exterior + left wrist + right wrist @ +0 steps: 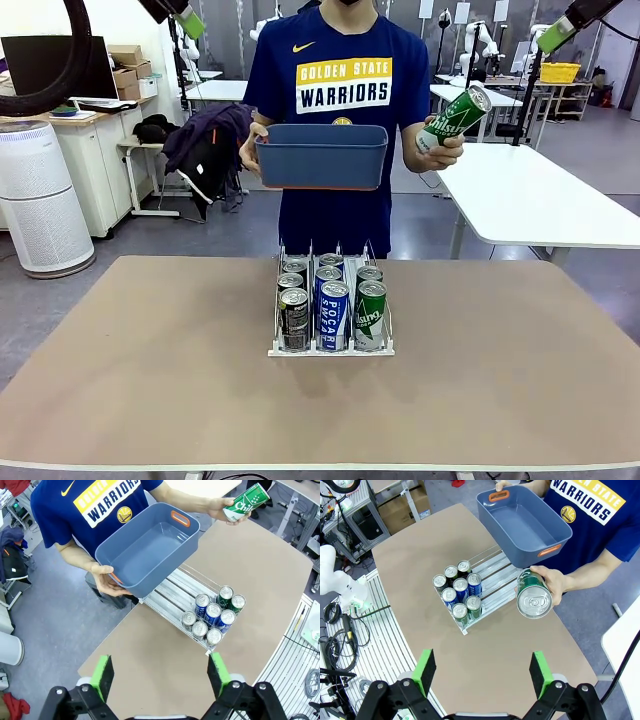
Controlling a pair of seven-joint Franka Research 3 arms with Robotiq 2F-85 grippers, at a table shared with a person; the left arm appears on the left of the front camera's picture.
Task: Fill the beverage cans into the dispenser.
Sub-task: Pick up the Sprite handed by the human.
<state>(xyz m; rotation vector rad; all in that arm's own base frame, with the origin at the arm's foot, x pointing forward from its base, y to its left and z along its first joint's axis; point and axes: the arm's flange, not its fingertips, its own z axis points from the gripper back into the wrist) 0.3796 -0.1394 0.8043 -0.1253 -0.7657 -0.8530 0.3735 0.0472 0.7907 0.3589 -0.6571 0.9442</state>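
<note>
1. My left gripper and my right gripper both hang high above the brown bench. Their jaws are spread wide, with nothing between the green pads.
2. The low clear three-lane can dispenser sits mid-bench at my 12 o'clock. It carries eight slim metal beverage cans: three black-and-green in the 9 o'clock lane, three blue-and-white in the middle, and two green in the 3 o'clock lane.
3. Beyond it, the person's hand holds a tilted green slim metal can with white script, at about 1 o'clock from the dispenser. The other hand carries a dark blue rectangular plastic bin, which looks empty from my wrist views.
4. I judge the step in hand is getting that green can into the 3 o'clock lane, the lane with the fewest cans.
5. If the can comes to me, my right gripper is nearer. I should bracket the can's mid-body squarely before closing, and pull away only once the person lets go.
6. Then I should turn it upright and lower it straight down at the lane's 12 o'clock end, between the thin dividers and clear of the two green tops. I should release it only once its base is seated.
</note>
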